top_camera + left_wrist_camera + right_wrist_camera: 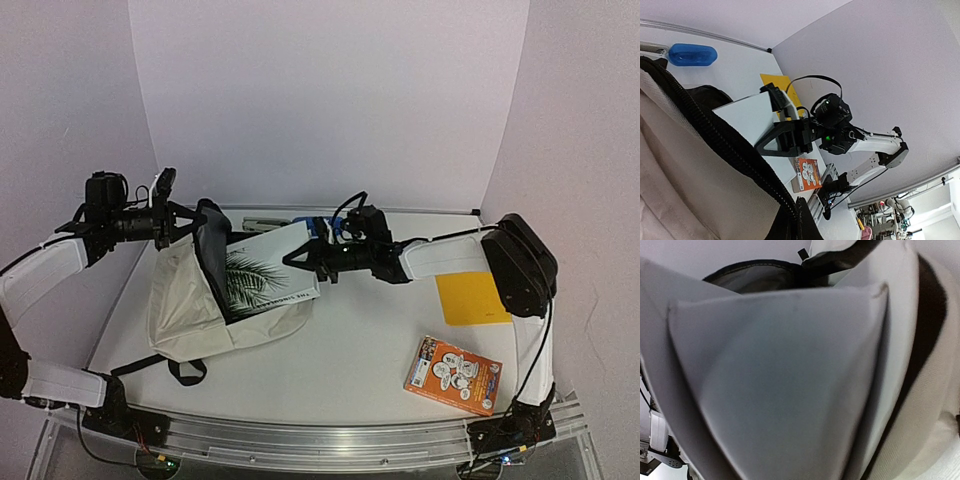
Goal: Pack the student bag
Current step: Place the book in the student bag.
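The cream soft fabric backpack [190, 310] lies just left of the right gripper [303, 260], whose narrowly parted jaws clamp a white palm-print book [262, 275], its far end hidden inside the backpack's mouth, while the closed left gripper [192, 222] pinches the black-zippered rim.

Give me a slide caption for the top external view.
Left gripper holds the student bag open; right gripper holds a palm-leaf book partway inside, orange book lying aside.

Left claw [190, 222] holding student bag [185, 302] rim, right claw [298, 262] gripping palm-leaf book [262, 280]
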